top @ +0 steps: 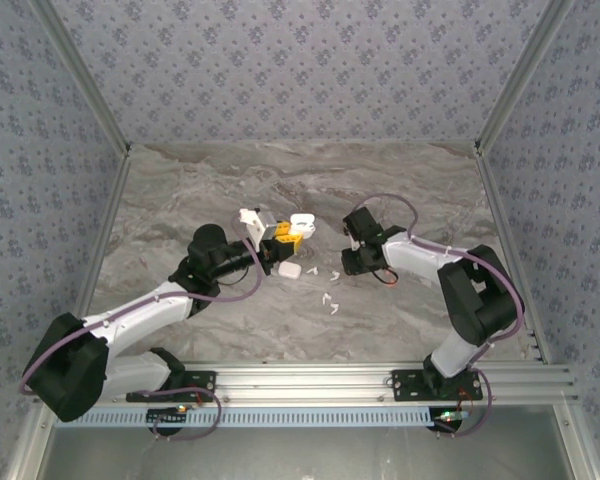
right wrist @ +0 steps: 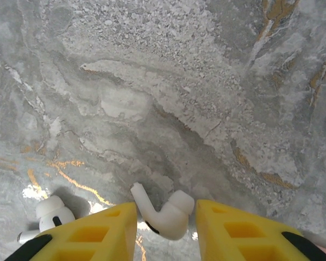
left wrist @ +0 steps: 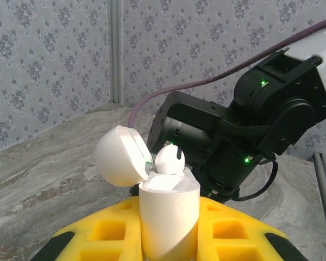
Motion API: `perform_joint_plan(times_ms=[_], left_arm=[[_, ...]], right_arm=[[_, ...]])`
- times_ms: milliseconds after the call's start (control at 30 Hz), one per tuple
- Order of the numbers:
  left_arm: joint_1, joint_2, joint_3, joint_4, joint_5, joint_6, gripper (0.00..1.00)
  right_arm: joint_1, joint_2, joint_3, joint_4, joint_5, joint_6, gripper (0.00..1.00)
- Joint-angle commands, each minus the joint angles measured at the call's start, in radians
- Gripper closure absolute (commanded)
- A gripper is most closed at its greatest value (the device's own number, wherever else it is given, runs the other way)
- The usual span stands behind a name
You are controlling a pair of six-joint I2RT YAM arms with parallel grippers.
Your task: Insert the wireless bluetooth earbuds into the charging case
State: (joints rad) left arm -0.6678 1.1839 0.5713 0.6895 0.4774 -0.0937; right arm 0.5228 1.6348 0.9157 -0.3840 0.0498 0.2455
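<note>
Centre-left in the top view, the left gripper point(top: 279, 240) is clenched on the upright charging case point(left wrist: 168, 217), lid point(left wrist: 119, 155) swung open leftward, one white earbud point(left wrist: 169, 159) sitting proud in its mouth where a careless entry could knock it. At the bottom centre of the right wrist view a second earbud point(right wrist: 173, 213) sits between the fingers of the right gripper point(right wrist: 165, 220), pinched or merely bracketed I cannot tell; a loose hold could let it roll away. Its long axis lies crosswise, stem pointing upper left.
</note>
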Motion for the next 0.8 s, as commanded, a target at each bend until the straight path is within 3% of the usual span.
perform_joint_plan(times_ms=[0, 767], left_arm=[[0.005, -0.011, 0.025, 0.019, -0.008, 0.014, 1.0], [0.005, -0.005, 0.039, 0.013, -0.007, 0.012, 1.0]], right_arm=[[-0.007, -0.038, -0.033, -0.005, 0.007, -0.009, 0.63], [-0.009, 0.043, -0.019, 0.063, -0.002, -0.038, 0.71]])
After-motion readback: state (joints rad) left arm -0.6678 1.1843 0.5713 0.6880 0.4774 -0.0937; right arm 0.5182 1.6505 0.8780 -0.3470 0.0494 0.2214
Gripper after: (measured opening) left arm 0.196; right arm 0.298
